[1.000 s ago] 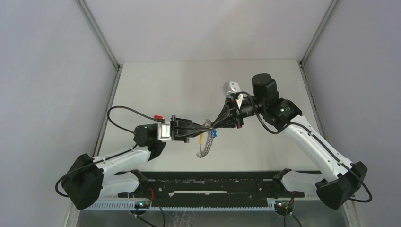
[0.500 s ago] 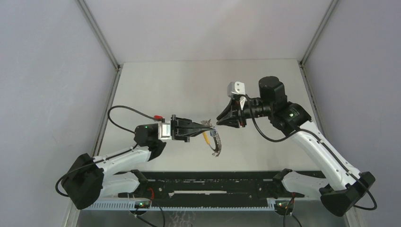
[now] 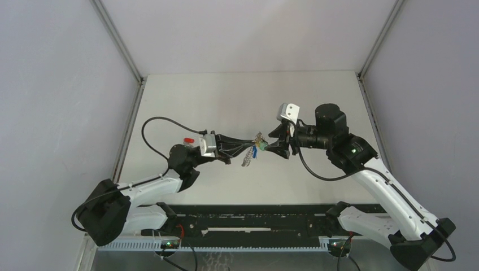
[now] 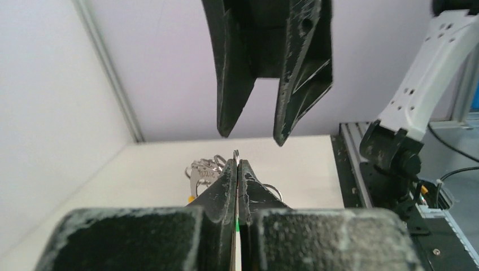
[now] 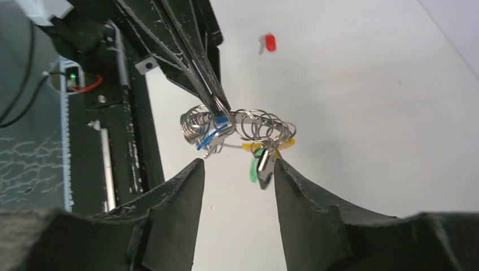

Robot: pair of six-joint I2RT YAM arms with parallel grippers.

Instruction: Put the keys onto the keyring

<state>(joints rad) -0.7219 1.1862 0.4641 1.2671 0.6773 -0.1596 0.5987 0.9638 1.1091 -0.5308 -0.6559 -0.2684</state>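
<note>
1. The red key [image 3: 188, 138] lies alone on the table [image 3: 226, 96], not yet threaded.
2. The left gripper [image 4: 237, 164] pinches the keyring [image 5: 260, 125] tight, held aloft; the blue key [image 5: 210, 138] seems to hang on it.
3. The right gripper [image 5: 237, 166] stands half-spread and empty, just beside the ring.

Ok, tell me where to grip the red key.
Take the red key by its plastic head, coming down from above: it lies flat on the table, and the head looks bulkier than the thin blade, so it is probably easier to pinch.

Robot lab: bare white-walled test enclosure [image 3: 248, 34]
</note>
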